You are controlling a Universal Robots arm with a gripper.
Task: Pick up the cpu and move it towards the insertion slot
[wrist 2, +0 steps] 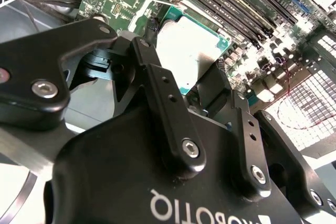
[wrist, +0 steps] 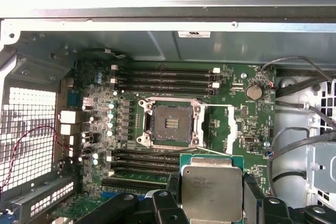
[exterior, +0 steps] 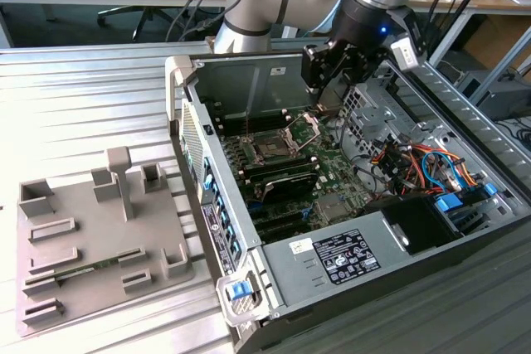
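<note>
Exterior view: my gripper (exterior: 325, 99) hangs inside the open PC case (exterior: 465, 242), above the board, near the slot (exterior: 272, 148). First wrist view: cpu (wrist: 211, 191) clamped between my fingers (wrist: 250, 195), silver top facing cam, held just beside the slot (wrist: 170, 123), not over it; slot frame open. Second wrist view: cpu (wrist 2: 189, 48) pinched, memory slots (wrist 2: 231, 9) beyond.
</note>
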